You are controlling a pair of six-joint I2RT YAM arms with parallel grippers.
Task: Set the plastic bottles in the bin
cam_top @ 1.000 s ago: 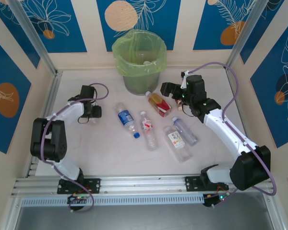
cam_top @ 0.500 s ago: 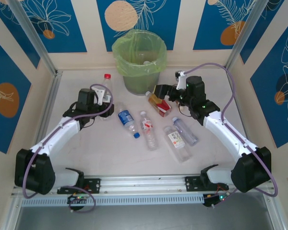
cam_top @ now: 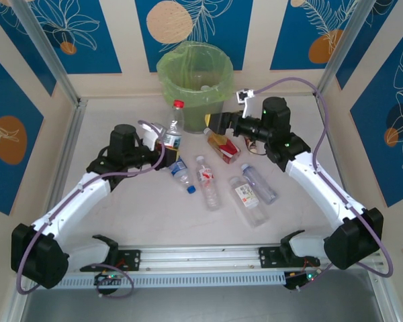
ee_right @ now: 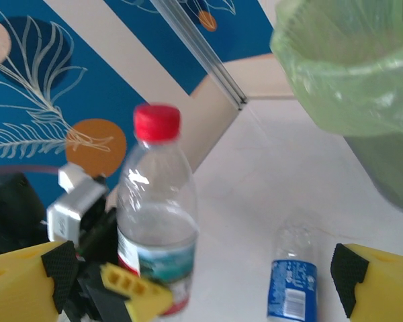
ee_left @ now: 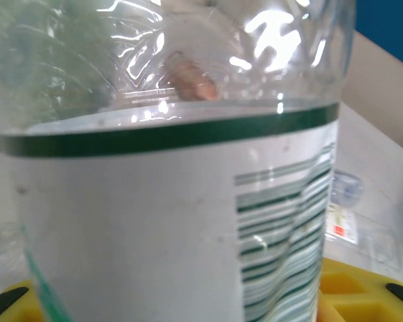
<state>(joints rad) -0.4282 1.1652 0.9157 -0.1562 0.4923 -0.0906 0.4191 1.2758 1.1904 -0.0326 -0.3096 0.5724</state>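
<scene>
My left gripper (cam_top: 163, 143) is shut on a clear bottle with a red cap (cam_top: 173, 126), held upright just left of the bin. Its white, green-striped label (ee_left: 154, 221) is close against the left wrist camera. The bin (cam_top: 195, 79), grey with a yellow-green bag, stands at the back centre. My right gripper (cam_top: 213, 123) hovers open in front of the bin, holding nothing. From its wrist I see the held bottle (ee_right: 157, 225), a blue-labelled bottle (ee_right: 291, 285) and the bin (ee_right: 352, 80). The blue-labelled bottle (cam_top: 180, 171), a white-red one (cam_top: 207, 180), an amber one (cam_top: 223, 145) and two clear ones (cam_top: 248, 198) (cam_top: 260, 182) lie on the table.
The white table (cam_top: 121, 215) is walled by blue patterned panels, with aluminium posts (cam_top: 47, 50) at the back corners. A metal rail (cam_top: 201, 255) runs along the near edge. The lying bottles are bunched at the centre, below the right gripper.
My left arm has lifted the red-capped bottle and carried it right, toward the bin. My right gripper has swung left and up in front of the bin, staying open.
</scene>
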